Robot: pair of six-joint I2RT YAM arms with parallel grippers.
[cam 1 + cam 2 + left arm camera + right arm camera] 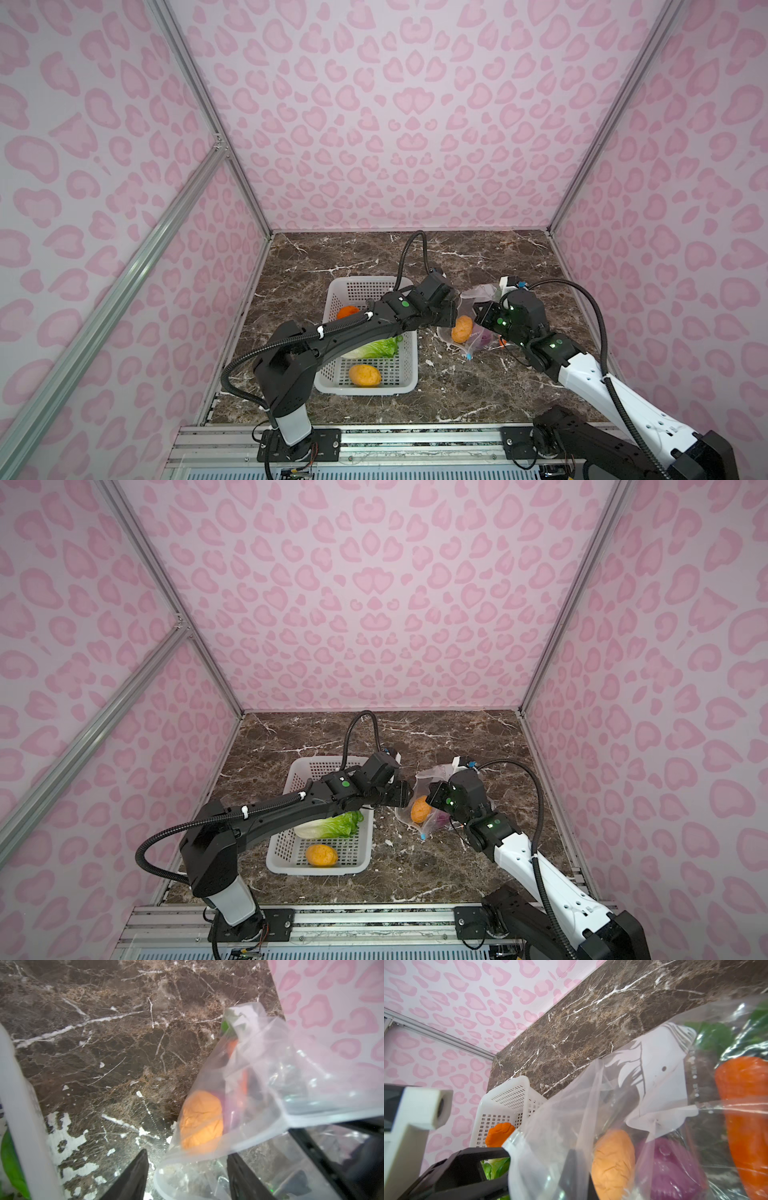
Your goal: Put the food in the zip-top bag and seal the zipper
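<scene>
Zip-top bag [478, 293] [571, 1126]: stands propped up on the brown marble tabletop [457, 395], just right of the white perforated basket [365, 390] [316, 871], mouth turned toward the basket. Shows a whitish print patch on the upper film in the right wrist view. Holds an orange round [461, 329] [200, 1122] at the mouth end, a purple onion [670, 1167] just beside it and an orange carrot [745, 1115] with green top deeper in. Blue slider tab [469, 356] [423, 836]: sits at the near end of the zipper, low by the tabletop. Right gripper [478, 311] [431, 791]: pressed together on the bag's upper mouth edge, that edge raised clear of the table. Left gripper [455, 311] [187, 1180]: jaws spread at the bag mouth, lower mouth rim between the fingertips in the left wrist view, nothing pinched. Basket: contains a lettuce head [382, 347] [336, 825] mid-way, a yellow-orange round [365, 375] [321, 855] at the near end and an orange piece [348, 311] [500, 1133] at the far end, partly hidden under the left arm.
</scene>
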